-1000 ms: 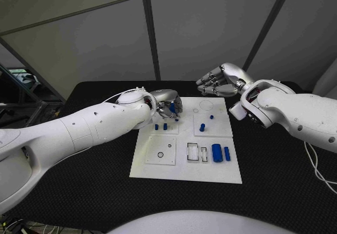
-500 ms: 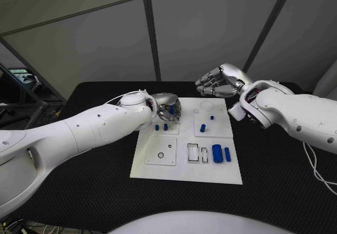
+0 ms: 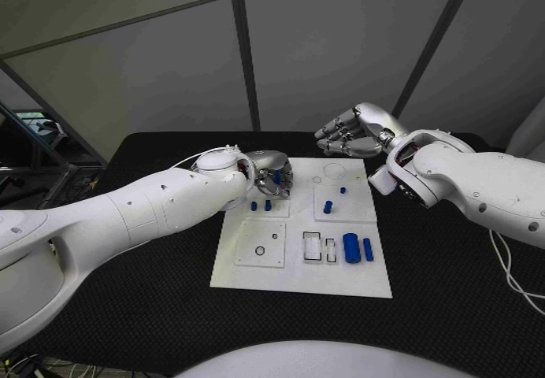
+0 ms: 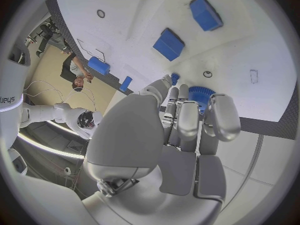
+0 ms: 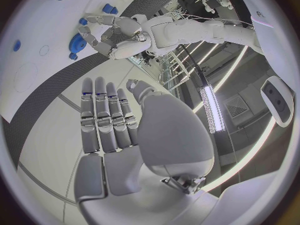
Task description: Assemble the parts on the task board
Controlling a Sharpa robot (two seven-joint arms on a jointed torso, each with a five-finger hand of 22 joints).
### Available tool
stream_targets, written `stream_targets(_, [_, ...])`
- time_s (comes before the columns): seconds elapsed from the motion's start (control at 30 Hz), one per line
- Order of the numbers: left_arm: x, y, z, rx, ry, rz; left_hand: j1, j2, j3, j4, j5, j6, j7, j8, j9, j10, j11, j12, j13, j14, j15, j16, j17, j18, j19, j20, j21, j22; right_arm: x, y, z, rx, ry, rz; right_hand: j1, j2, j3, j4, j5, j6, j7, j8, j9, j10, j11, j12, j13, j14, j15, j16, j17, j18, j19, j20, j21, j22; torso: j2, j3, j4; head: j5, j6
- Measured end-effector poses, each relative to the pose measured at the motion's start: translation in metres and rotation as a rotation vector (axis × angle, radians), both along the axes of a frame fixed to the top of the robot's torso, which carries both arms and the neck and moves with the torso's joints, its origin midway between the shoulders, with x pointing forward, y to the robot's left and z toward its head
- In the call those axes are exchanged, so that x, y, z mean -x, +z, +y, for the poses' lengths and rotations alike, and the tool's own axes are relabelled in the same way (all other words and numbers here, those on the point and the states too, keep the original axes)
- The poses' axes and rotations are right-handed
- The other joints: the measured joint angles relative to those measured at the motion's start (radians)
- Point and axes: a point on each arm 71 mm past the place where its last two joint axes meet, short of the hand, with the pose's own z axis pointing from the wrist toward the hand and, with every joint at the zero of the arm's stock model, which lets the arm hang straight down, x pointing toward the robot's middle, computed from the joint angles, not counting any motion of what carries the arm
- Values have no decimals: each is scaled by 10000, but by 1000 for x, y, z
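The white task board [image 3: 298, 276] lies mid-table. My left hand [image 3: 270, 175] hovers over its far left corner and grips a blue gear [image 4: 200, 95] at its fingertips; the gear [image 5: 78, 42] also shows in the right wrist view. Two short blue pegs [image 3: 260, 205] stand just below that hand. Another blue peg [image 3: 327, 206] and a smaller one [image 3: 343, 190] stand in the far right plate. A blue cylinder [image 3: 352, 247] and a thin blue pin [image 3: 368, 249] lie to the right. My right hand [image 3: 354, 130] hangs above the board's far edge, holding nothing.
Two rectangular slots [image 3: 318, 247] sit beside the cylinder. A near left plate has a small round hole [image 3: 260, 250]. A faint ring outline [image 3: 333, 168] marks the board's far part. Black table [image 3: 136, 299] surrounds the board.
My left hand has shifted slightly over the board's far left corner, the gear still in its fingers. The right hand has stayed where it was.
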Motion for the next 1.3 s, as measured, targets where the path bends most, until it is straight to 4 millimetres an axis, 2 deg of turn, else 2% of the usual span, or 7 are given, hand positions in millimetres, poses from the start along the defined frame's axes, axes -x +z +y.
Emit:
stream_targets(0.63, [-1,-4,-4,-235,-19,184,53,52,133,-60,0,36,36,-49,-47,71,-2,-36,-26,0,0,0,-18,-1,-1,0,97,-2,0,0,0,-1,12,2,0,0,0,0,0,0,0,0,0,0,0,0,0,0,0,0,1,0,0,0,0,2,-5,-4,-2,-16,11])
stream_targets(0.9, [-1,-4,-4,-271,-6,206,53,52,232,-104,0,-3,74,-197,-120,71,-2,-97,-74,-1,0,0,-99,-1,-1,0,97,-2,1,0,0,-4,25,0,0,0,0,0,0,0,0,0,0,0,0,0,0,0,0,0,1,1,-1,0,0,3,-5,-3,1,7,50])
stream_targets(1.03, [-2,-4,-4,-297,10,229,56,56,417,-180,0,38,115,-197,-147,114,42,-150,-85,35,36,0,-119,-1,-1,0,174,-2,1,0,0,-4,27,0,0,0,0,0,0,0,0,0,0,0,0,0,0,0,0,0,1,0,-1,0,0,3,-5,-2,0,3,74])
stream_targets(1.1, [-2,-4,-4,-311,21,240,175,174,617,-264,0,112,188,-197,-174,170,92,-153,-110,35,36,61,-127,-1,-1,0,225,-2,1,0,0,-7,33,-1,0,0,0,0,0,0,0,0,0,0,0,0,0,0,0,0,1,0,-1,0,0,-4,-6,-2,0,-12,85])
stream_targets(1.3, [-2,-4,-4,-314,34,239,250,250,1085,-488,0,344,233,-198,-230,474,74,-234,-158,35,36,76,-126,-1,74,1,406,-3,1,1,0,-9,35,-5,0,0,0,0,0,0,0,0,0,0,0,0,0,0,0,0,1,1,-1,0,0,-6,-12,0,0,-21,96])
